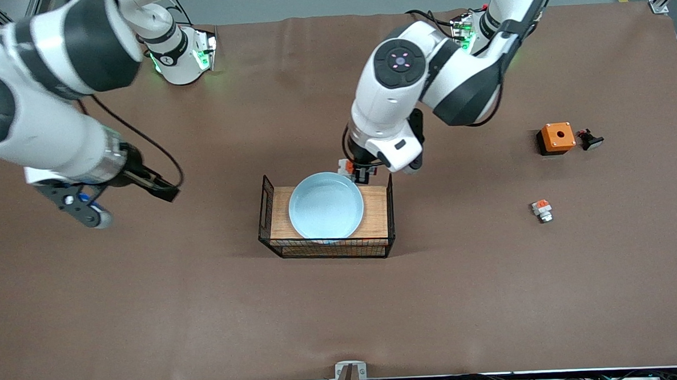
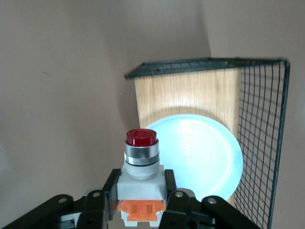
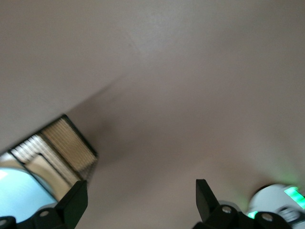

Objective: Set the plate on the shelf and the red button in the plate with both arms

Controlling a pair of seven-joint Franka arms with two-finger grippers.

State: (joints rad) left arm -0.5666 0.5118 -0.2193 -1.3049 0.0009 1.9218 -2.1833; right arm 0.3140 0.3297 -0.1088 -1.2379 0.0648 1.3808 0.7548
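Note:
The pale blue plate (image 1: pixel 326 206) lies on the wooden top of the wire rack (image 1: pixel 378 211); it also shows in the left wrist view (image 2: pixel 200 157). My left gripper (image 1: pixel 356 171) is shut on the red button (image 2: pixel 141 162), a white part with an orange block and a dark red cap, and holds it over the plate's rim at the rack's edge toward the robots. In the front view the button (image 1: pixel 346 166) peeks out beside the fingers. My right gripper (image 1: pixel 164 193) is open and empty above the bare table, toward the right arm's end from the rack.
An orange square box with a hole (image 1: pixel 557 137) and a small dark part (image 1: pixel 590 139) lie toward the left arm's end. A similar white-and-orange part with a silvery tip (image 1: pixel 542 209) lies nearer the front camera than the box. Brown mat (image 1: pixel 492 297) covers the table.

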